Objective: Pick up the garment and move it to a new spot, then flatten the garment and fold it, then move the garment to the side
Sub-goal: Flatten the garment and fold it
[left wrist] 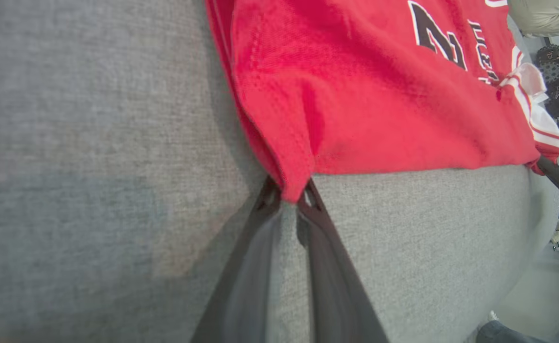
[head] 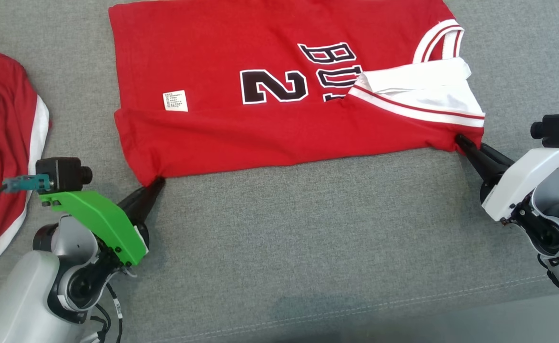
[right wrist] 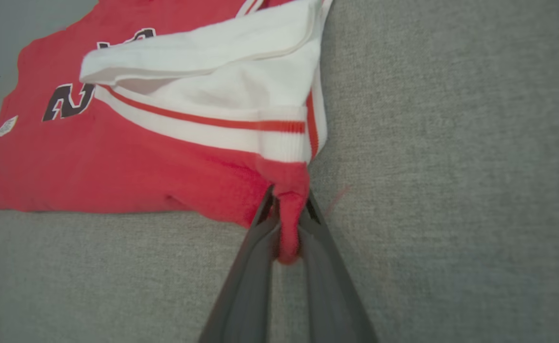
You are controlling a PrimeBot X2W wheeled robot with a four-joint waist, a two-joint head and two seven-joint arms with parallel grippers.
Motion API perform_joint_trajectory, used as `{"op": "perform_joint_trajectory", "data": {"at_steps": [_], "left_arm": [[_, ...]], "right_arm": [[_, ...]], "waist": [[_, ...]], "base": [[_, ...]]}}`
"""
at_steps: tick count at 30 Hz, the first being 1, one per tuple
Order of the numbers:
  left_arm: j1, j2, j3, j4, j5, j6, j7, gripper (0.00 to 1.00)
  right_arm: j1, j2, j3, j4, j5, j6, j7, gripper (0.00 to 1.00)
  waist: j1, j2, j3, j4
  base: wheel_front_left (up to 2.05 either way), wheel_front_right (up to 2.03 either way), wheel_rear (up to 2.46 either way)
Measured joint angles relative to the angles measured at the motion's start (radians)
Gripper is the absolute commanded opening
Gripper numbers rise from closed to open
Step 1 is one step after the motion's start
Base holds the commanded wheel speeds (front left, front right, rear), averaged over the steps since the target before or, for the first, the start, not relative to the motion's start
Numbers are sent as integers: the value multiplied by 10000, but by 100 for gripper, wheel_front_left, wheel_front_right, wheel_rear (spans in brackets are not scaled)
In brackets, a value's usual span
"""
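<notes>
The garment is a red jersey with a black "2", lettering and white-and-red striped trim, spread flat on the grey cloth surface with its near edge folded over. My left gripper is shut on the garment's near left corner; red cloth sits pinched between its tips. My right gripper is shut on the near right corner, beside the white striped trim. A bunch of red cloth is squeezed between the right gripper's fingers.
A second red garment with white trim lies at the left edge, close to my left arm. The grey cloth surface runs bare between my arms. A seam crosses it near the front edge.
</notes>
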Motion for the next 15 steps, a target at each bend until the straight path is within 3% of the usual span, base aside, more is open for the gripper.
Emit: {"op": "perform_joint_trajectory", "data": {"at_steps": [15], "left_arm": [[50,633,-221,-159,13,-339,721,0]], "right_arm": [[-64,-629,54,-88,284,4,928,0]], "waist": [[0,0,-379,4]], "base": [[0,0,0]]}}
